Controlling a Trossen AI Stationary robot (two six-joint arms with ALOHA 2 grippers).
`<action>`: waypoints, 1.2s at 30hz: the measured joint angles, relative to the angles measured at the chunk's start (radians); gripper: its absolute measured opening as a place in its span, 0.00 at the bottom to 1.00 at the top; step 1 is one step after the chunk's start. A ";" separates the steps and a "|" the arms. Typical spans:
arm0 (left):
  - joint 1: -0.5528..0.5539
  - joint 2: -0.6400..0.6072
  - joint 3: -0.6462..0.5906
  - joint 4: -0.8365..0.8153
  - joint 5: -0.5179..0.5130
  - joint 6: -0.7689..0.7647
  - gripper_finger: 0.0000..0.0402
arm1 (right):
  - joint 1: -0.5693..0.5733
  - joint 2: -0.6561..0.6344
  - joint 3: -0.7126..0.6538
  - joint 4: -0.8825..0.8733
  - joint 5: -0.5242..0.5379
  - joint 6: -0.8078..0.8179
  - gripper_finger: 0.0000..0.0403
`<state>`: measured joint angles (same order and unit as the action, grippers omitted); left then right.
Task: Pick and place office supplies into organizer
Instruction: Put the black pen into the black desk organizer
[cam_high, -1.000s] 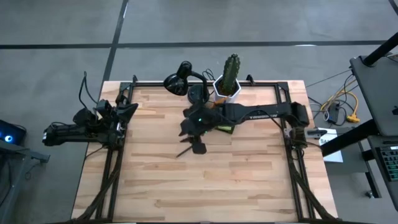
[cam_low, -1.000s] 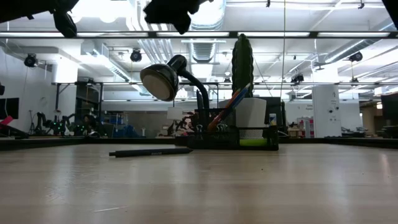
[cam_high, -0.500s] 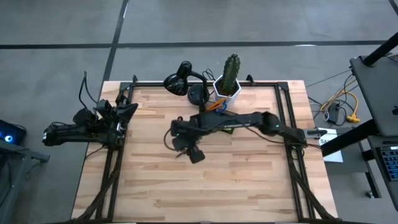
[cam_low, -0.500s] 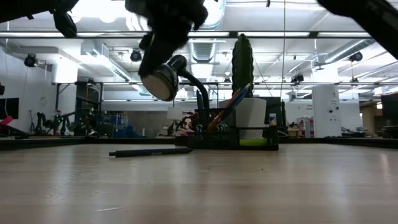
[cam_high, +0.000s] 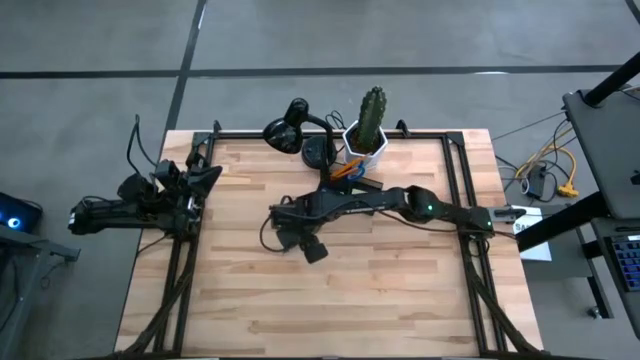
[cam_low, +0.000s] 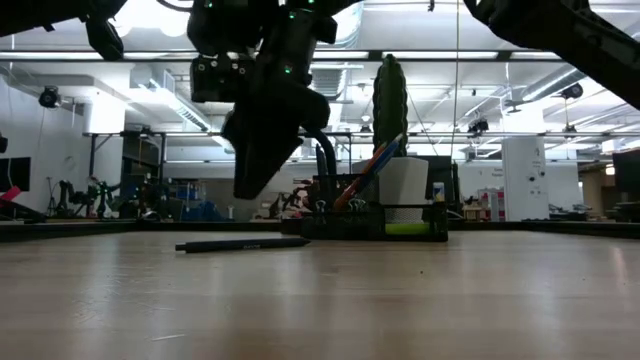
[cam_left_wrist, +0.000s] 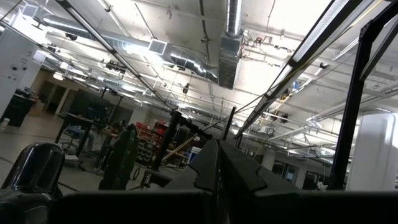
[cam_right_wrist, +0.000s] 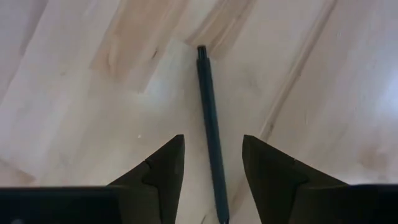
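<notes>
bright overhead glare, soft focus

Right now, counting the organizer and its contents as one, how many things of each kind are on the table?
Loose dark pen: 1
Organizer: 1
Desk lamp: 1
Potted cactus: 1
Total: 4

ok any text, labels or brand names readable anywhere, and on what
None can be read.
Right arm: pale lettering along its link, too small to read.
Dark pen on the table: no marking visible.
Organizer, cactus pot, lamp: no legible labels.
</notes>
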<state>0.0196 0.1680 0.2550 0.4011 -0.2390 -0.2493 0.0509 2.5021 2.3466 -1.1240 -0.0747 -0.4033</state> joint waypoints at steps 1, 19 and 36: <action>0.000 0.000 0.000 0.000 0.000 0.000 0.00 | 0.000 0.001 0.000 0.005 -0.001 -0.001 0.37; 0.000 0.000 0.000 0.000 0.000 0.002 0.00 | -0.006 0.004 -0.173 0.153 -0.003 -0.100 0.36; 0.000 0.000 0.000 0.000 0.000 0.003 0.00 | -0.032 -0.001 -0.208 0.132 -0.016 -0.146 0.21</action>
<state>0.0196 0.1684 0.2546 0.4007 -0.2386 -0.2462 0.0189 2.5015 2.1389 -0.9915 -0.0902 -0.5490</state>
